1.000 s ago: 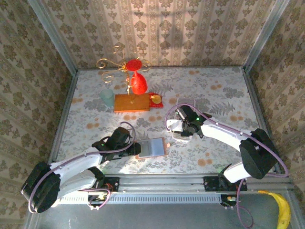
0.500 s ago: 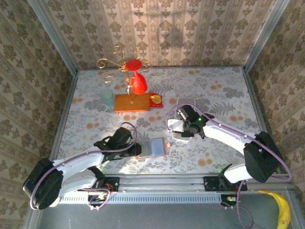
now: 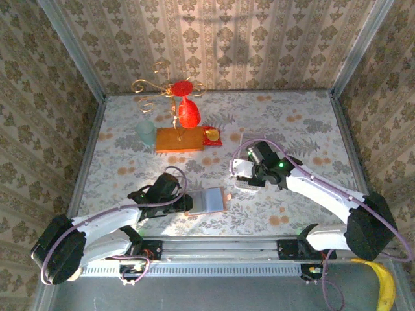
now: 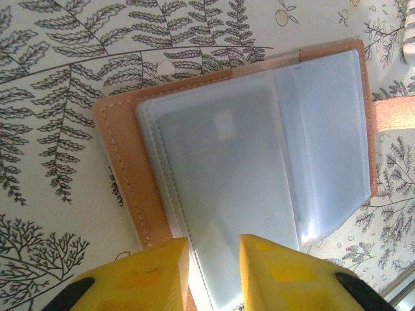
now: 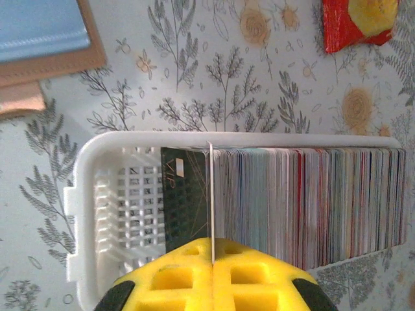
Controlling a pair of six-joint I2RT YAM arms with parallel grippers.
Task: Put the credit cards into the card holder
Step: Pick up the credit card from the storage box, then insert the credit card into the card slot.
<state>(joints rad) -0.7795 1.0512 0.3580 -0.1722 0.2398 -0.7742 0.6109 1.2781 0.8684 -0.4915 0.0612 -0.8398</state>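
The card holder lies open on the table, tan leather under clear plastic sleeves. My left gripper hovers at its near edge, its yellow fingers narrowly open, one over the leather and one over the sleeves. Many credit cards stand on edge, packed in a long white tray. My right gripper is shut on one thin white card, seen edge-on beside a dark VIP card. From above, the right gripper sits over the tray.
An orange wooden block with a red goblet and a gold wire stand is at the back. A pale cup and a red packet lie near it. Patterned walls close in three sides.
The right gripper has closed on a white card in the tray, and its arm has shifted slightly right. The left gripper and the card holder have not moved.
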